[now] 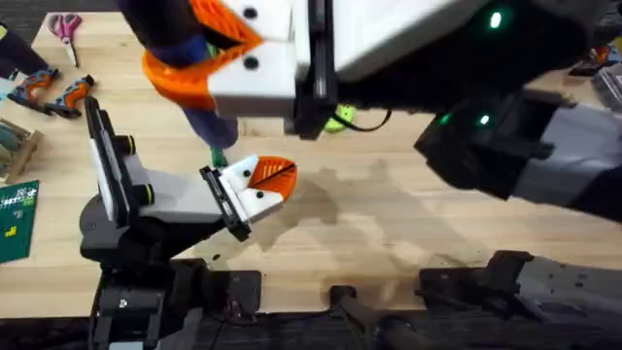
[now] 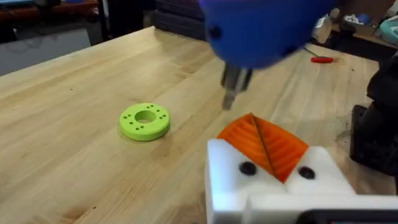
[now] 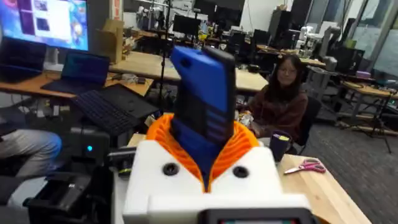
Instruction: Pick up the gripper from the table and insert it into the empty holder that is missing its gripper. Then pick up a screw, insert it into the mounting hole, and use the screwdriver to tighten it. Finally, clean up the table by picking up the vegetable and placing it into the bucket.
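My right gripper point(image 1: 199, 53) hangs high, close under the overhead camera, shut on the blue screwdriver point(image 1: 209, 122), whose body stands between the orange pads point(image 3: 249, 146) in the right wrist view. The screwdriver point(image 2: 261, 25) points down, with its metal bit point(image 2: 233, 87) just above the orange tips of my left gripper point(image 2: 261, 134). The left gripper point(image 1: 277, 180) lies low over the table's middle left, its two orange pads pressed together, shut on nothing. Both of its white finger blocks point(image 2: 273, 180) carry orange tips and dark screw heads. Screw, vegetable and bucket are out of view.
A flat green ring point(image 2: 144, 120) lies on the wood beyond the left gripper. Pink scissors point(image 1: 66, 27) and orange-handled pliers point(image 1: 58, 92) sit at the far left, a green board point(image 1: 15, 219) at the left edge. A small red item point(image 2: 322, 60) lies farther off.
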Controlling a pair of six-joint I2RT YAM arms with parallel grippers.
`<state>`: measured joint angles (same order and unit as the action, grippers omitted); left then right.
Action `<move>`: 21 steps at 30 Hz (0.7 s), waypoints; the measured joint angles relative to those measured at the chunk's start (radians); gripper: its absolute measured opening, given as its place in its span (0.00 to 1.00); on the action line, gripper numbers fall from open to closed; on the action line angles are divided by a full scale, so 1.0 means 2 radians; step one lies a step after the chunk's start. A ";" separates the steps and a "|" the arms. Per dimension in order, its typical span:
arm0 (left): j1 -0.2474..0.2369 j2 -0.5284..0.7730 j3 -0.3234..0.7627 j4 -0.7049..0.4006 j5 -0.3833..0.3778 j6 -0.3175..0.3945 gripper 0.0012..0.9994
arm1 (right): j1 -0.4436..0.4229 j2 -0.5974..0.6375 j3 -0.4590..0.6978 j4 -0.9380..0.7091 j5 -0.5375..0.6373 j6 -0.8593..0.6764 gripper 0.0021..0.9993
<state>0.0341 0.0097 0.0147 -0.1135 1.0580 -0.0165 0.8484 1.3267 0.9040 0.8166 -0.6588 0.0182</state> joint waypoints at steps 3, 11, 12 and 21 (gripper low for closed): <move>0.000 0.000 0.000 0.000 0.000 0.000 0.01 | -0.009 0.000 0.030 -0.049 -0.001 -0.001 0.02; 0.000 0.000 0.000 0.000 0.000 0.000 0.01 | -0.063 0.000 0.098 -0.282 -0.008 -0.111 0.02; 0.000 0.000 0.000 0.000 0.000 0.000 0.01 | -0.073 0.000 0.102 -0.314 -0.005 -0.137 0.02; 0.000 0.000 0.000 0.000 0.000 0.000 0.01 | -0.158 0.014 0.112 -0.439 0.143 -0.364 0.02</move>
<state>0.0341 0.0100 0.0147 -0.1135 1.0580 -0.0163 0.5325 1.3547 1.1281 -0.0620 -0.3728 -0.7092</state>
